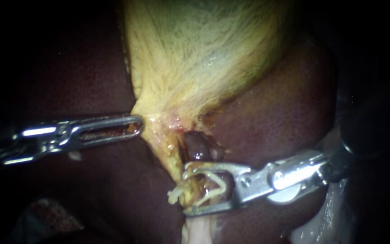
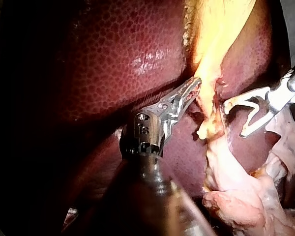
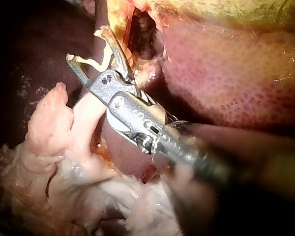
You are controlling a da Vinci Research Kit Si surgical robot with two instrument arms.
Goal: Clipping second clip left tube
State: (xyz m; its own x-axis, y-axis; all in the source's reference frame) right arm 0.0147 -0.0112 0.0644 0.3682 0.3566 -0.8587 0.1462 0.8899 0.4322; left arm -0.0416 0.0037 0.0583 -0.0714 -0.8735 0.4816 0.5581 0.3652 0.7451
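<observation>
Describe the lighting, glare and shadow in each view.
Endoscope view: light pools on the gallbladder; the liver fades to black at the edges; glare on the right instrument holding the clip. Left wrist view: a bright sheen on the liver, the left instrument with its shaft in shadow. Right wrist view: the pale tissue brightly lit, the right instrument's shaft dim.

1. Small characters, like "IS", could be made out on the left instrument in the left wrist view.
2. The left instrument (image 1: 138, 123) carried this marking on its metal near the jaw joint.
3. The clip (image 1: 213, 183), the gallbladder (image 1: 195, 54) and the liver (image 1: 285, 113) bore no writing.
</observation>
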